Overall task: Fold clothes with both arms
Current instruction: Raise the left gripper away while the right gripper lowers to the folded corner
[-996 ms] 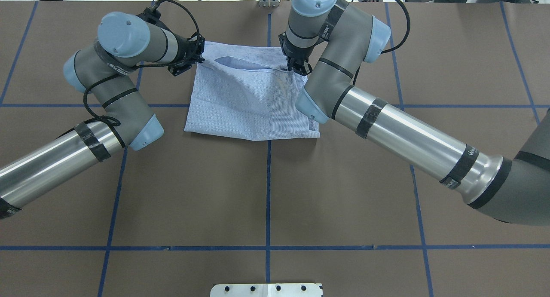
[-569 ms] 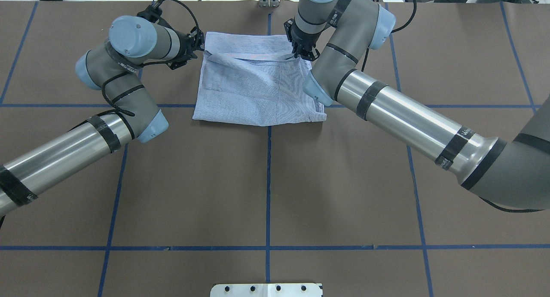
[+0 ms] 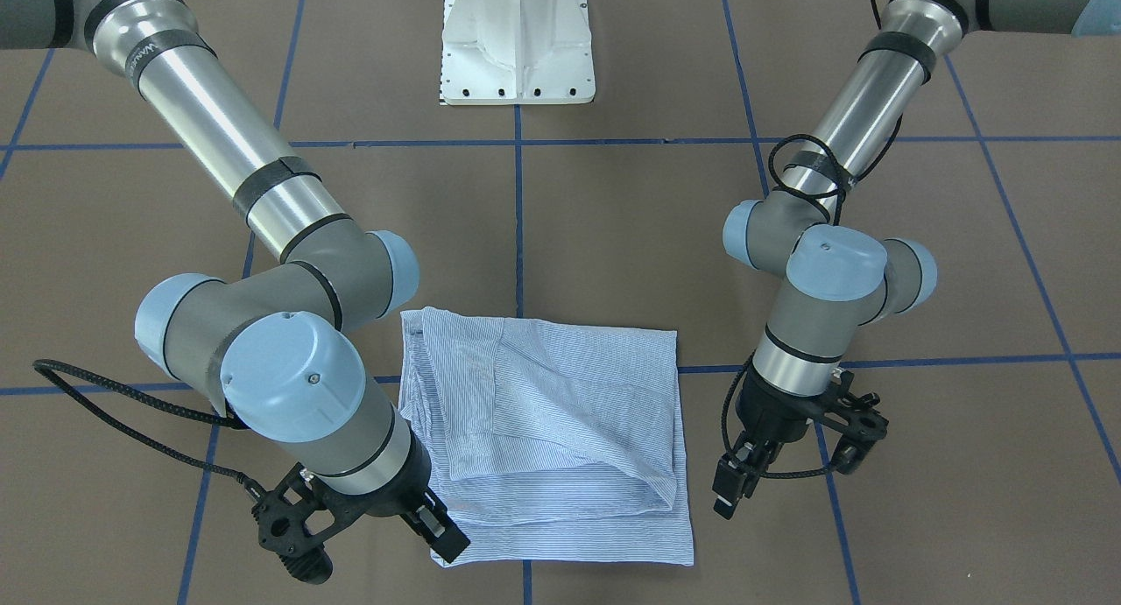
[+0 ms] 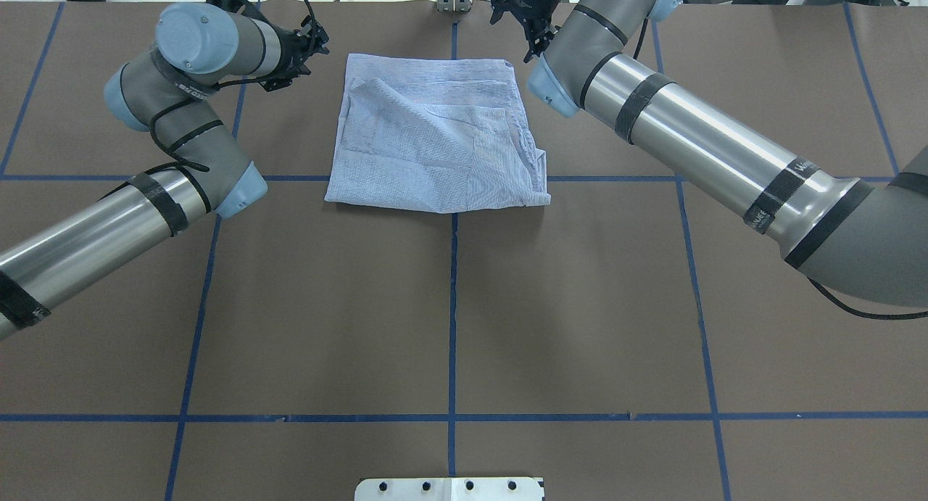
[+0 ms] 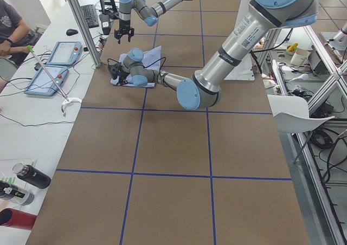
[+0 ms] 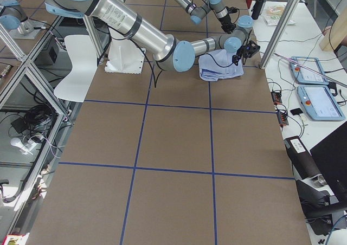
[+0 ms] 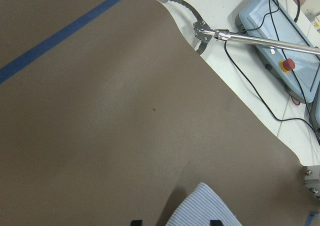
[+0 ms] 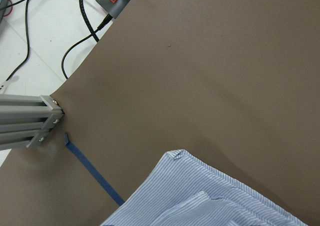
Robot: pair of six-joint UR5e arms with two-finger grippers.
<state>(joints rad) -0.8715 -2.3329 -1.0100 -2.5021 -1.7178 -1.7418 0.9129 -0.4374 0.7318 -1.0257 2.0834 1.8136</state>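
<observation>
at the far side of the table (image 4: 326, 305), both arms reach forward with elbows bent outward. the left arm (image 4: 109, 225) comes in low and turns its wrist toward the middle. the right arm (image 4: 689, 146) stretches in a long diagonal, its wrist pointing down at the table's far edge.

the left gripper (image 3: 784, 474) hangs with fingers spread, holding nothing. the right gripper (image 3: 368, 535) is also spread and empty.

the shirt (image 4: 435, 138) lies flat between them, folded into a rough square across the centre blue tape line (image 4: 452, 305), with a loose diagonal crease in its top layer. the left gripper is just beside the shirt's far corner on the robot's left, apart from the cloth; its wrist view shows that corner between the two fingertips (image 7: 215, 222). the right gripper is near the opposite far corner.

beyond the table edge lie a metal grabber tool (image 7: 250, 36), a control box with a red button (image 7: 285, 61) and an aluminium post (image 8: 27, 123). the white pedestal base (image 3: 517, 40) stands well apart.
</observation>
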